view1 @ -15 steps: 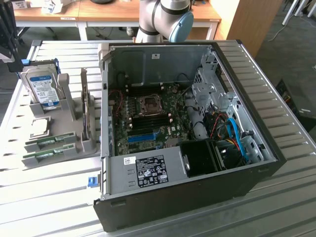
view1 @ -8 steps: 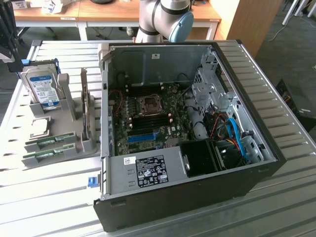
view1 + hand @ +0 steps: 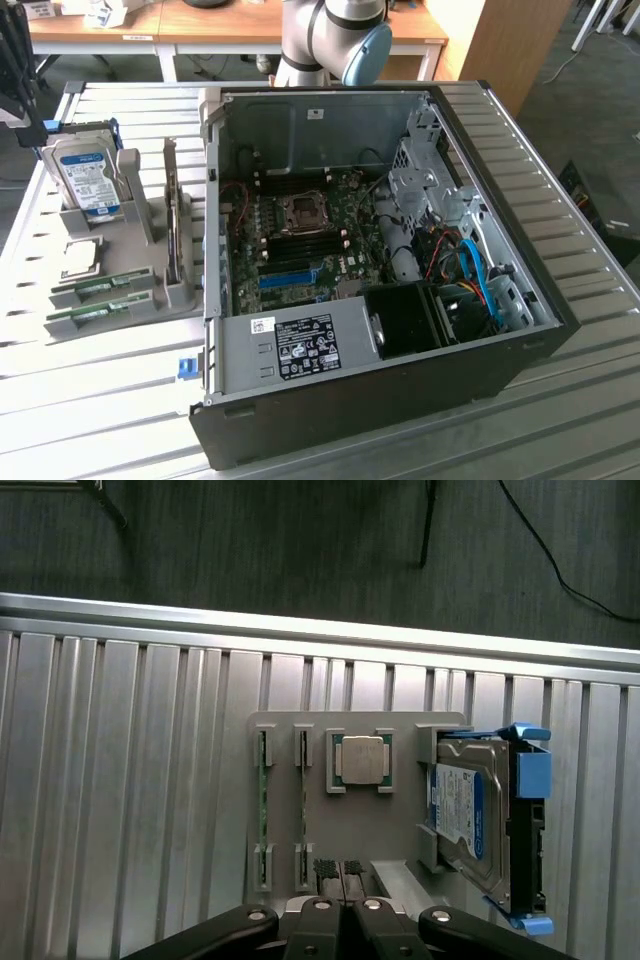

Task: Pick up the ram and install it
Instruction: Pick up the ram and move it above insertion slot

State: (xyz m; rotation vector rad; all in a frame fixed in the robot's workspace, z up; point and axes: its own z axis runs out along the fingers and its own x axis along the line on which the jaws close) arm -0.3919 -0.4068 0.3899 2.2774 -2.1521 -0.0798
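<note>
The hand has its fingers pressed together; the arm seems raised.

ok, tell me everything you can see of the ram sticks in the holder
Two slim green ram sticks stand on edge, side by side, in slots of the grey holder, ends held by its clips. They sit next to the silver processor chip, to the exterior view's left of the open PC case. Nothing grips them.

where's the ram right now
The ram sits slotted in the grey holder at the exterior view's left, next to the silver processor chip, outside the computer case.
</note>
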